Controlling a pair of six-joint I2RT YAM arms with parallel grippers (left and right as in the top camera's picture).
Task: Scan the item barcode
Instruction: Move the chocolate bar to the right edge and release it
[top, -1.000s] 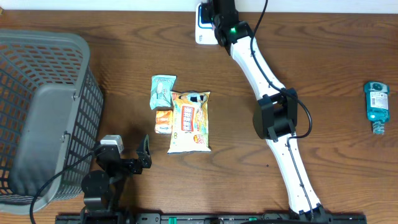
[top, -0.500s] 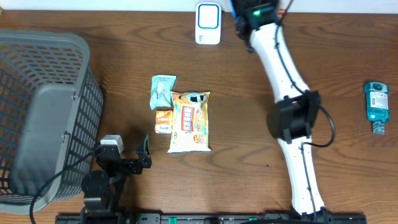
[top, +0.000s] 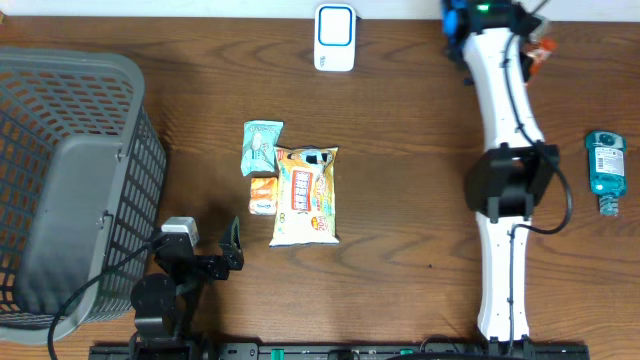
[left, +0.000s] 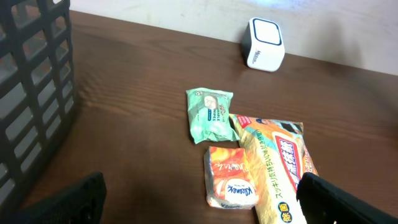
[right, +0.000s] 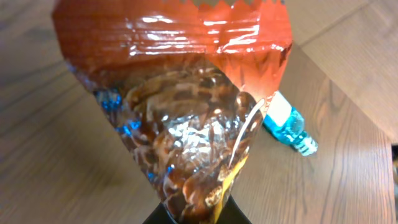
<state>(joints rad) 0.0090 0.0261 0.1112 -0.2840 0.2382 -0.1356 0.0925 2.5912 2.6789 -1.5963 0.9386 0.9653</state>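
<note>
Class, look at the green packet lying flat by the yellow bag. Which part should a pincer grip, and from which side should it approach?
Probably from straight above, closing across the far half of the green packet: it lies flat, so only its long edges offer purchase, and the yellow bag and orange packet crowd its near end.

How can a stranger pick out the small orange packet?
From the grey basket on the left, look right to three packets in the middle. The small orange packet lies beside the big yellow snack bag, nearer the robot than the green packet. It is the smallest and the only orange one of the three.
</note>
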